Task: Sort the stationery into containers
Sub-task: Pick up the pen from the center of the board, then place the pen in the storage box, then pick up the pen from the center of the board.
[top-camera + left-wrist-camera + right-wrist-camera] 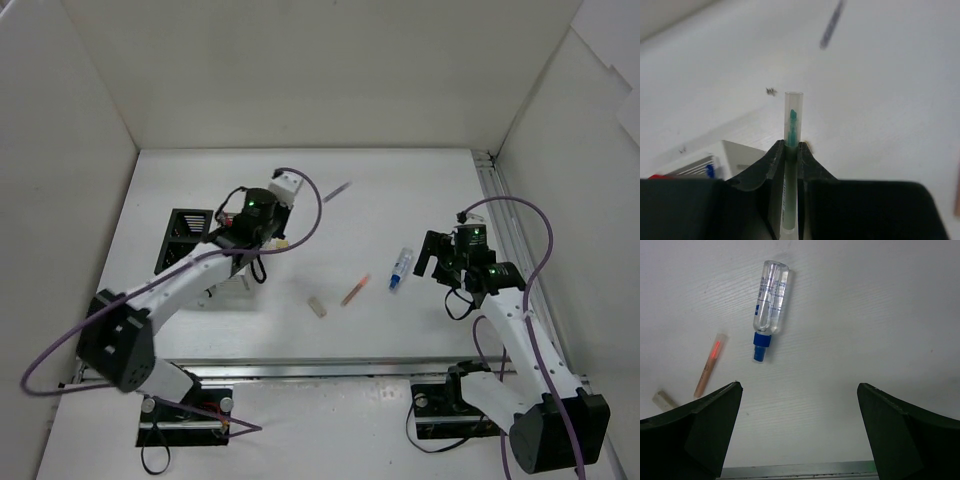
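Note:
My left gripper [270, 235] is shut on a green pen with a clear cap [792, 120], which stands upright between the fingers [792, 145]. It hangs beside the white slatted container [727, 155], which also shows under the arm in the top view [228, 287]. The black container [188, 238] stands to its left. My right gripper [432, 262] is open and empty [799, 386], just right of the clear tube with a blue cap [769, 305] [400, 268]. An orange-red pen [355, 290] [709, 365] and a beige eraser [317, 307] [664, 399] lie mid-table.
A grey pen [337, 191] [832, 24] lies on the table far of the left gripper. A small beige item [283, 243] sits right by the left fingers. White walls close in the table on three sides. A metal rail [800, 471] runs along the near edge.

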Controlling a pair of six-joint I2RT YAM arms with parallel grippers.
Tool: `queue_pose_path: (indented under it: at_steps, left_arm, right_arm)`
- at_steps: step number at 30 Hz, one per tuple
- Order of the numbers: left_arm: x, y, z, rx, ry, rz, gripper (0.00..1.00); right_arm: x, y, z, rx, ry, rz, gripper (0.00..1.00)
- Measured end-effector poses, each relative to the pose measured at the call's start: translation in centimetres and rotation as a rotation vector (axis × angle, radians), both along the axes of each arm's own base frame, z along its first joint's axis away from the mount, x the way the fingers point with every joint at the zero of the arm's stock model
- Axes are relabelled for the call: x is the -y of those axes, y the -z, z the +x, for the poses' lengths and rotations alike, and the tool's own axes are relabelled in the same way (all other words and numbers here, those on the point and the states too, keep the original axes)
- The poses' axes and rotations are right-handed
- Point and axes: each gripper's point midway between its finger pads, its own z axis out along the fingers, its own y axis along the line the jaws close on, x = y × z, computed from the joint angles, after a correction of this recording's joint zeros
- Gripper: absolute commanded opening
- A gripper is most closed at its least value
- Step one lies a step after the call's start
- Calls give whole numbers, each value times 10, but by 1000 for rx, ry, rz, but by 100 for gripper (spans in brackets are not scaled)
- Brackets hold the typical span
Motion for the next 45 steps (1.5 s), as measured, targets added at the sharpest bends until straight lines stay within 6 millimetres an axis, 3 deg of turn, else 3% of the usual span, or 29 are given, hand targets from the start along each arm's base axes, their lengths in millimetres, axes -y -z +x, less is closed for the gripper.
queue_pose_path:
  at_steps: [4, 7, 9, 13, 15, 19, 25, 27, 28, 31, 35, 40, 43, 45]
  left_arm:
    - [-32, -77, -24, 205, -103, -176, 0]
    - [-65, -96, -38, 290, -218, -277, 0]
    - [-95, -86, -42, 298, -326, -310, 0]
    - [-144, -48, -41, 255, -532, -333, 0]
    - [-156, -31, -43, 228, -590, -341, 0]
    - [-158, -7, -49, 184, -627, -372, 0]
    - [-156, 6, -57, 152, -645, -415, 49]
    - [-154, 3, -60, 155, -637, -428, 58]
    - [-152, 0, -61, 162, -627, -432, 73]
    - [-139, -9, -65, 166, -574, -425, 100]
    - [-105, -32, -61, 147, -460, -397, 100]
    - [-13, -63, -41, 92, -145, -324, 100]
    - [49, -44, -37, 10, 57, -253, 100]
    - [84, -16, -38, -67, 158, -184, 100]
  right_arm:
    - [-1, -4, 0, 16, -6, 3, 98]
    - [-1, -5, 0, 20, -10, 3, 98]
    - [-1, -5, -1, 22, -10, 5, 98]
    - [-1, -8, -1, 30, -12, 10, 98]
    - [-1, -8, -1, 33, -13, 11, 98]
    - [-2, -8, -1, 34, -17, 12, 98]
    - [-2, -8, -1, 34, -18, 12, 98]
    - [-2, -9, -1, 35, -19, 13, 98]
    - [-2, -9, -1, 35, -20, 14, 98]
    - [-3, -10, 1, 42, -24, 19, 98]
    - [-3, -11, 4, 45, 1, 29, 98]
    - [-2, -9, 15, 23, 52, 42, 98]
    - [1, -3, 20, -8, 81, 47, 98]
    - [4, 3, 21, -30, 105, 50, 98]
